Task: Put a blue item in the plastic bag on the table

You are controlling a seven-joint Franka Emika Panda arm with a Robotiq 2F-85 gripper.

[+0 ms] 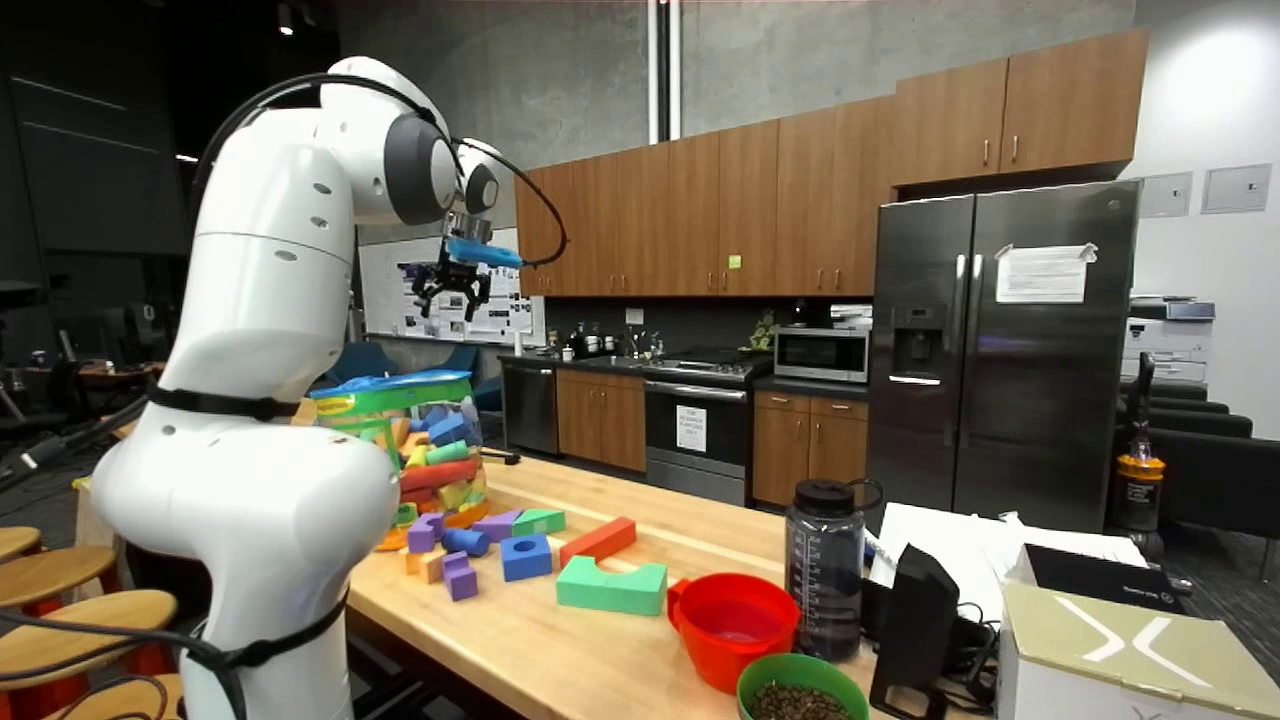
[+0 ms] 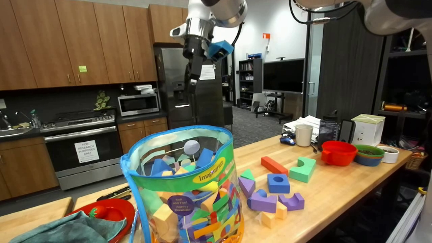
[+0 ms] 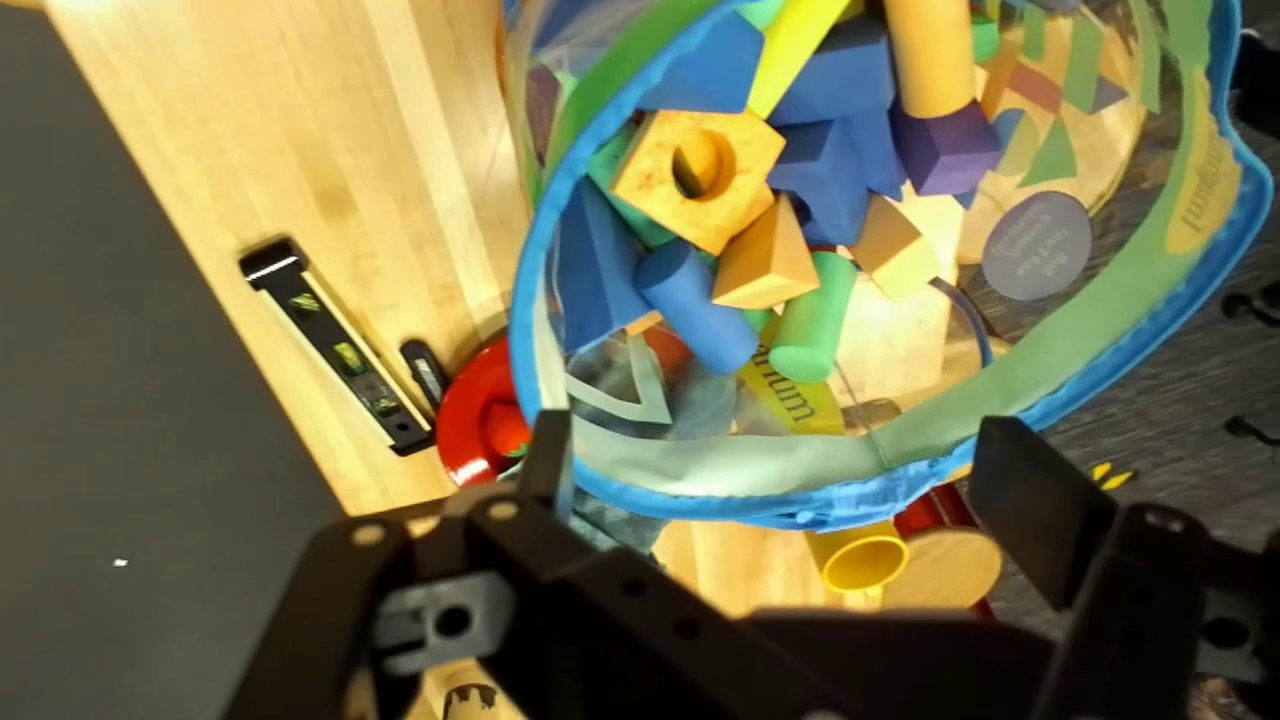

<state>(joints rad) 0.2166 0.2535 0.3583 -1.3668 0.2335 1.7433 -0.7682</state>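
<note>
Blue blocks (image 2: 205, 158) show inside the plastic bag (image 2: 158, 184), which stands upright on the table (image 2: 330, 199) at the left, its mouth facing up. Well above it hangs the gripper (image 3: 780, 440), jaws spread wide with nothing held between them; in the wrist view the bag's near rim shows, farther down, in the gap between the fingertips. Next to the right, 2 loose blue pieces lie on the table: a blue cylinder (image 1: 465, 542) on its side, long axis running roughly crosswise in an exterior view, and near it a blue block with a round hole (image 2: 278, 186). From the jaws this holed block lies to the right and well below in both exterior views, while the bag looks the nearer of the 2. I cannot tell whether a blue piece in the bag already answers the task; if not, the coming move probably has to swing right, clear of the rim, then down to that block
</note>
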